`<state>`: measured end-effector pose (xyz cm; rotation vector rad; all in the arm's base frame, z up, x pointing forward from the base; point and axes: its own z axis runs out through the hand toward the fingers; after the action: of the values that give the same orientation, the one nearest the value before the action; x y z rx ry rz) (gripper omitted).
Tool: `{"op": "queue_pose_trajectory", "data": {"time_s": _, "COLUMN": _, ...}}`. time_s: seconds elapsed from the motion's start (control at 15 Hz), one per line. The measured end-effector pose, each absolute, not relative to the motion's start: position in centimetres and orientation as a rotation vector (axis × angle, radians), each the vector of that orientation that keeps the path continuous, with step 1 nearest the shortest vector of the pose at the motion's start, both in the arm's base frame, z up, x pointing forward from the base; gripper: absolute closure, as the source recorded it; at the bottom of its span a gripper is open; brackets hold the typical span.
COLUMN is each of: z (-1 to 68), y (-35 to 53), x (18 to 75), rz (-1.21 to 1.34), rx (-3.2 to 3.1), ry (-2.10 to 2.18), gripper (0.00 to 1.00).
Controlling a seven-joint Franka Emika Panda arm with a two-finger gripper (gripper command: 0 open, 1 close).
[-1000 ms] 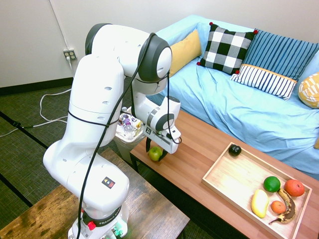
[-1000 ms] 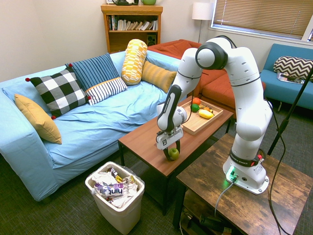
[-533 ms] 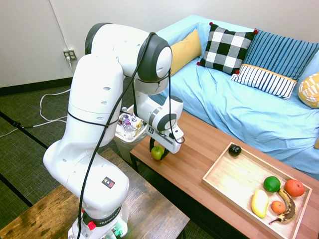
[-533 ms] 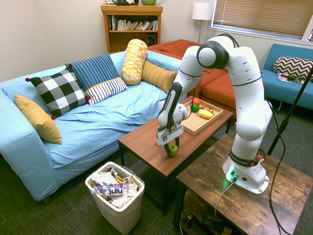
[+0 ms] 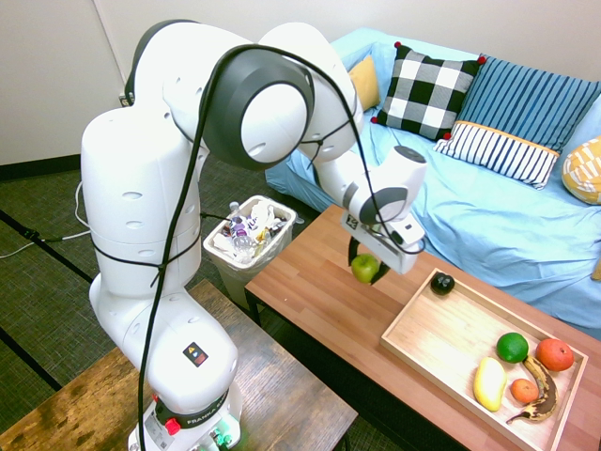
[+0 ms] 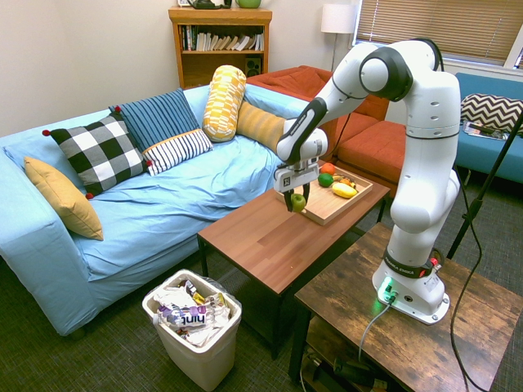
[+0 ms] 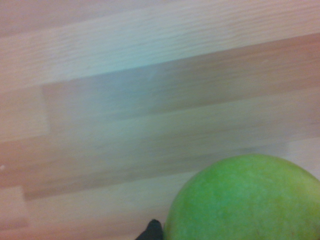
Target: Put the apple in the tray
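Since a second ago, first exterior view: jaws, gripping the apple [image 5: 365, 269], rose off the desk [image 5: 319, 291] toward the tray [image 5: 441, 340]. Second exterior: carry past the rim. Wrist: apple over bare wood; release low.

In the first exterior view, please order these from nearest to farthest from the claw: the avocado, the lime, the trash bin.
1. Avocado: at the tray's near corner, right beside the claw.
2. Trash bin: on the floor, opposite side.
3. Lime: deeper in the tray.
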<state>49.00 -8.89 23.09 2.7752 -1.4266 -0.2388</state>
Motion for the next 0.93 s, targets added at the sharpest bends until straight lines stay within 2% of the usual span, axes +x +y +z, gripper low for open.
{"op": "queue_pose_trajectory", "data": {"time_s": 0.47, "z": 20.9, "y": -22.5, "x": 54.0, "rz": -0.198, "rx": 2.664, "ry": -1.63, "gripper": 1.0}}
{"op": "queue_pose_trajectory", "data": {"time_s": 0.93, "z": 16.3, "y": -29.7, "x": 58.3, "rz": -0.241, "rx": 2.582, "ry": -1.731, "gripper": 1.0}}
